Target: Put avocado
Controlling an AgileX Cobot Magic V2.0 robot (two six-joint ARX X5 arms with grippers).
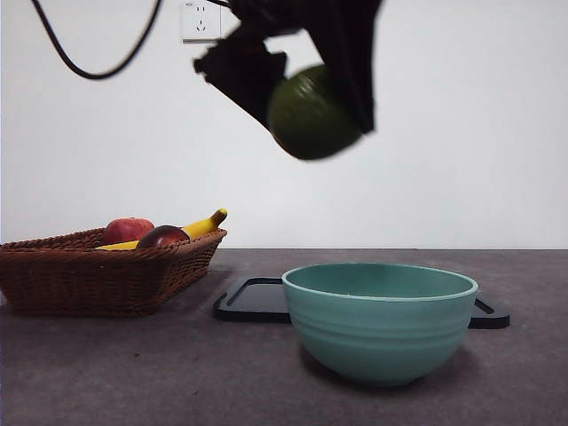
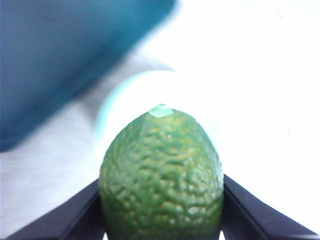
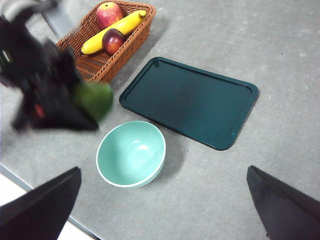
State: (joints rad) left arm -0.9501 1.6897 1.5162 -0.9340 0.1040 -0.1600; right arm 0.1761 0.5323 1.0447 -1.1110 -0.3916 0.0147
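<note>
My left gripper (image 1: 311,111) is shut on the avocado (image 1: 311,114), a dull green bumpy fruit, and holds it high in the air, above and a little left of the teal bowl (image 1: 380,319). In the left wrist view the avocado (image 2: 161,175) sits between the two black jaws, with the bowl's pale rim (image 2: 120,97) blurred beyond it. The right wrist view shows the left arm with the avocado (image 3: 94,100) next to the empty bowl (image 3: 131,153). My right gripper (image 3: 162,200) is open and empty, high above the table.
A wicker basket (image 1: 98,271) at the left holds a red apple (image 1: 128,230), a dark red-purple fruit (image 1: 162,237) and a banana (image 1: 202,225). A dark tray (image 3: 190,101) lies behind the bowl. A cable hangs at the top left.
</note>
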